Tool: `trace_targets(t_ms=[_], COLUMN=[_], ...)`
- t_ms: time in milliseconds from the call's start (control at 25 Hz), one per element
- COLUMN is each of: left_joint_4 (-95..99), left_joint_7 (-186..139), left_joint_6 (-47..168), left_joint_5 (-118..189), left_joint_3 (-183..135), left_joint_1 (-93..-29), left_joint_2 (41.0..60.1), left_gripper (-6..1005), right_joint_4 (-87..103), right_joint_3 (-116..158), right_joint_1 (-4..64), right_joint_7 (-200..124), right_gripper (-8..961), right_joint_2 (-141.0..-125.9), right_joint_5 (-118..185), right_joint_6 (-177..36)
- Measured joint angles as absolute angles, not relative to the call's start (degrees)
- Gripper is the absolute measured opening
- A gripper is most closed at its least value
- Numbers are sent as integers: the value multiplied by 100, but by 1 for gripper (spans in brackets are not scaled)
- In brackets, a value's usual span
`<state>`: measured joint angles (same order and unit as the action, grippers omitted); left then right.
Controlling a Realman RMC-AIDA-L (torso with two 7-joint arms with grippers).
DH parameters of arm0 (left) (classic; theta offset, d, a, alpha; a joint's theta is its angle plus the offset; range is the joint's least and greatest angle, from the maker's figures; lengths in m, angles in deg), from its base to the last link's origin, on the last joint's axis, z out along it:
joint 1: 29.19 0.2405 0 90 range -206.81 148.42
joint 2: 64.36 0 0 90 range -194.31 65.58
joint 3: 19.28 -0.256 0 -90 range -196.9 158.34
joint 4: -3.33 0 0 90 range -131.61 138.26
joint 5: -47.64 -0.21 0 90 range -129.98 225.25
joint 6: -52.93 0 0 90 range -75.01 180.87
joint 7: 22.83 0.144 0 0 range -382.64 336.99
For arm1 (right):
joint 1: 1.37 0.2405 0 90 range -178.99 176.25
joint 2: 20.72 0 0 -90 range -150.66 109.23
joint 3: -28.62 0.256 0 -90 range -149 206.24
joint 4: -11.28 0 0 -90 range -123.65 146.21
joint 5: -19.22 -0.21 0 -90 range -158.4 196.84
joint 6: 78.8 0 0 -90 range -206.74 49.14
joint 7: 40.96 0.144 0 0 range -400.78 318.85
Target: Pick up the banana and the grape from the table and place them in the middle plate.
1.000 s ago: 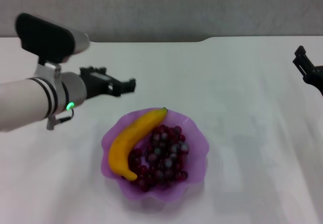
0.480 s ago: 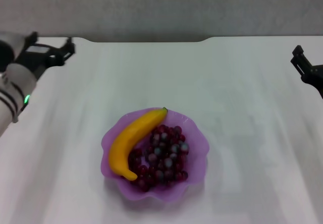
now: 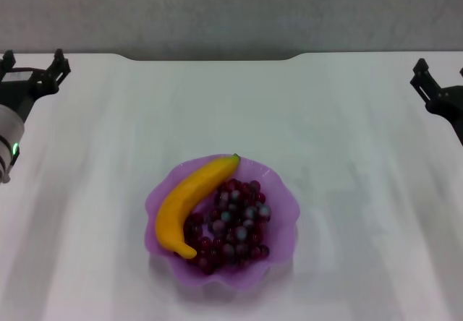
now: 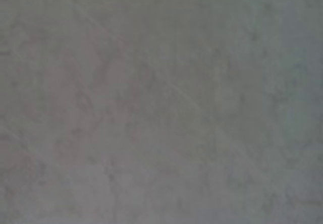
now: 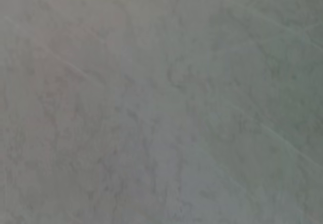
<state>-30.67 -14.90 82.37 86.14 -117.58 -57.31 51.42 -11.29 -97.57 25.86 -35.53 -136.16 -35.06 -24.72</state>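
**Both fruits in the dish, both arms off at the table's edges**

Across the whole head view, the table [image 3: 347,191]: white, wide, bare around the dish. Near its middle and toward the robot, the middle plate [image 3: 283,199], purple, translucent, wavy at the rim. Inside it, the banana [image 3: 187,204], long axis running diagonally from the green stem tip at the far rim down to the blunt end at the near left wall, curve bulging toward the left side. Beside it and touching along its inner curve, the grape [image 3: 233,225] bunch, filling the right and near part of the dish. Nothing of the task left out on the tabletop; by the look of things, both placements done.

At the far left edge, the left gripper [image 3: 33,66], fingers spread apart, nothing between them, well apart from the dish. At the far right edge, the right gripper [image 3: 428,86], only partly in view, fingers spread apart, nothing seen held. From either one, the dish lying inward toward the centre and nearer the robot; about equally far from both, neither arm clearly closer.

Wrist views: only blank pale surface, no fruit, no dish, no fingers.

Probably nothing more called for than parking.
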Motion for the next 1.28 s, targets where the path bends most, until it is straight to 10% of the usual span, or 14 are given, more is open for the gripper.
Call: trace_targets(t_ms=[560, 1280], left_joint_4=[-1919, -1457], left_joint_7=[-3595, -3243], left_joint_6=[8527, 9285], left_joint_5=[7111, 7145], left_joint_3=[-11696, -11500], left_joint_1=[-6227, -6221], left_joint_2=[4849, 5033], left_gripper=[883, 883], right_joint_4=[-785, -495], right_joint_3=[-9666, -9490], right_joint_1=[2904, 3051], right_joint_7=[-3905, -4492], right_gripper=[891, 891], right_joint_2=[-13613, -13601], right_joint_5=[-3587, -4506], right_joint_6=[-2541, -2660])
